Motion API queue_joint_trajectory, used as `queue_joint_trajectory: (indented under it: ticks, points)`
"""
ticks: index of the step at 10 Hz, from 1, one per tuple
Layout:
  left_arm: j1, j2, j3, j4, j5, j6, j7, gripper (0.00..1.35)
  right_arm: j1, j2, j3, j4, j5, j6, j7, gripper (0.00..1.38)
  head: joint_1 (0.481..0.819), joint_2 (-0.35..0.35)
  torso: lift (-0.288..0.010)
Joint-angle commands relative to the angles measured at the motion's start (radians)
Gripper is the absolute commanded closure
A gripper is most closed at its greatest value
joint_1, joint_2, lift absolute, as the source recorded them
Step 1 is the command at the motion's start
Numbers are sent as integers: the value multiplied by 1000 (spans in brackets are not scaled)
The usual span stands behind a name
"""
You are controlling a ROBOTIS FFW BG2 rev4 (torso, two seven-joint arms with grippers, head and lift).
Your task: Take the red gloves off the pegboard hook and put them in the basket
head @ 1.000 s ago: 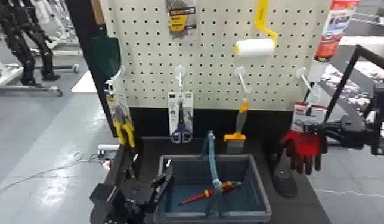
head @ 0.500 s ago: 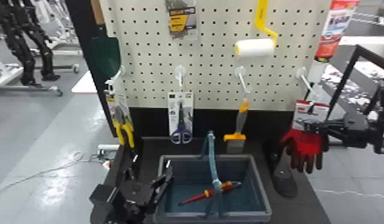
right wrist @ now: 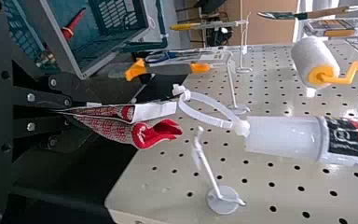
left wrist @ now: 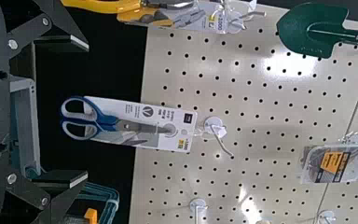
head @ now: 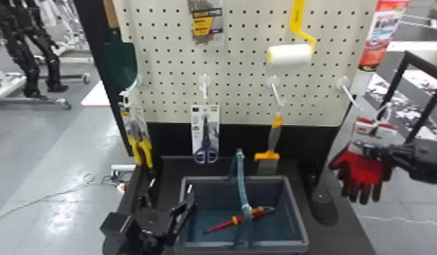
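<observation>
Where red gloves (head: 358, 173) are pinched: right hand (head: 363, 148), head view right, off hook (head: 352, 97).
Left hand (head: 171, 187): spread open, lower left.
Basket (head: 297, 210): lower centre.

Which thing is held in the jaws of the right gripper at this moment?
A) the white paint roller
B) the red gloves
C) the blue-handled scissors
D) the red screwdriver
B: the right gripper has its jaws closed on the red gloves, which hang down from it.
</observation>
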Motion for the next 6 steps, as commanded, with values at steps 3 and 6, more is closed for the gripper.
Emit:
queue_joint_trajectory:
  ticks: [3, 6]
  points:
    - [8, -4, 13, -5, -5, 0, 0, 320, 160, 49, -22, -201, -16, 75, -52, 1283, 549, 0, -100]
    - [-1, -4, 16, -11, -5, 11, 0, 320, 176, 164, -21, -219, 31, 95, -20, 1283, 549, 0, -100]
